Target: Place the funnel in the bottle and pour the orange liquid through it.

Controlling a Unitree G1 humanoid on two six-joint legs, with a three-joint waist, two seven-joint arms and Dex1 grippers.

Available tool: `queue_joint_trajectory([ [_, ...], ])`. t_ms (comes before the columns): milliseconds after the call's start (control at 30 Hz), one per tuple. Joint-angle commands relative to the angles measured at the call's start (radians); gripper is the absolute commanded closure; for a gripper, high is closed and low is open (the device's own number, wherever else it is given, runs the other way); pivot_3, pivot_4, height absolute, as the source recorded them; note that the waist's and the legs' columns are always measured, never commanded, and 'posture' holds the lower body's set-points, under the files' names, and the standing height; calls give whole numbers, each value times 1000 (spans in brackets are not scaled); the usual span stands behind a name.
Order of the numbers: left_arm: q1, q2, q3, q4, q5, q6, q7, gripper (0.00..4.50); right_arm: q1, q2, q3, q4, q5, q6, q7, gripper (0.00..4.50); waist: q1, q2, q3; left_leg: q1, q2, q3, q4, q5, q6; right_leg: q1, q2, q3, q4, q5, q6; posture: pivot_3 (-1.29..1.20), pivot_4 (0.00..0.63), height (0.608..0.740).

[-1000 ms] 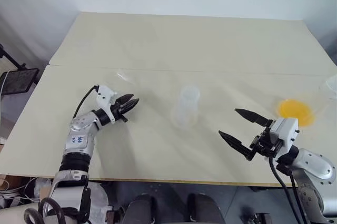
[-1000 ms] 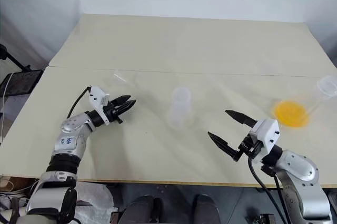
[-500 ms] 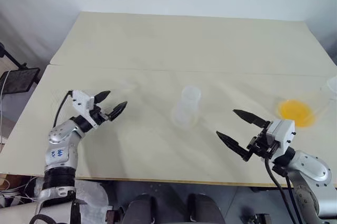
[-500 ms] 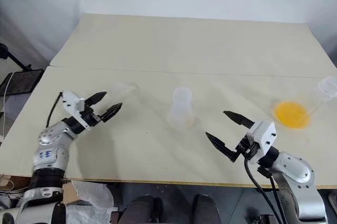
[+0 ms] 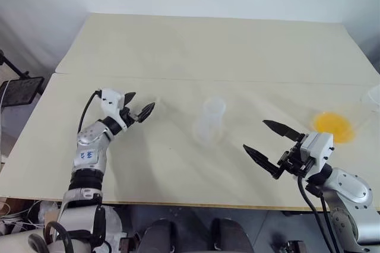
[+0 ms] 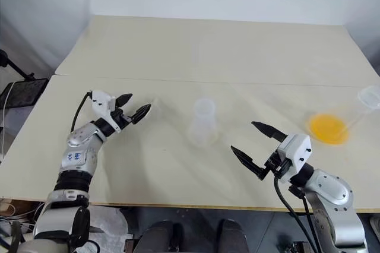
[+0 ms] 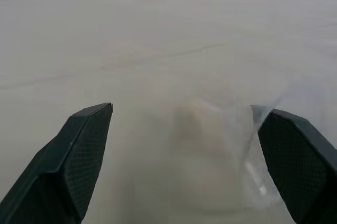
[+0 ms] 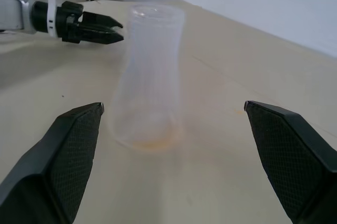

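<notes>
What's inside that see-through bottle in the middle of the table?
The bottle stands upright and looks nearly empty. A faint orange tint shows at its base. No funnel is visible in its open mouth, though a clear one would be hard to spot. Nothing covers it.

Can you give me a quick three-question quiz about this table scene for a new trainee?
1. True or false: the right gripper is shut on the bottle.
2. Which stands nearest the vessel of orange liquid? A) left gripper B) right gripper C) bottle
3. Fill in: in the left wrist view, a clear funnel lies between the left gripper's open ____.

Key: 1 false, its jaws are open and apart from the bottle; 2 B; 3 fingers.
</notes>
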Motion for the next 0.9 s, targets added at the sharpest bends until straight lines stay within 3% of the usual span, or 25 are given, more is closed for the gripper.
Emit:
queue_joint_trajectory([
  [33, -15, 0, 0, 38, 19, -34, 22, 19, 0, -2, -14, -22, 3, -13, -5, 0, -1, 0, 0, 0, 0, 0, 0, 0, 0, 0, 0, 0, 0, 0, 0, 0, 150, 740],
  [800, 50, 27, -1, -67, -5, 53, -56, 19, 5, -53, -50, -90, 53, -22, 61, 0, 6, 0, 0, -1, 0, -1, 2, 0, 0, 1, 0, 0, 0, 0, 0, 0, 150, 740],
  [900, 52, 28, -2, -68, 7, 51, -41, 637, 4, -48, -38, -88, 51, -18, 65, 0, 6, 0, 0, -1, 0, -1, 2, 0, 0, 1, 0, 0, 0, 0, 0, 0, 150, 740],
])
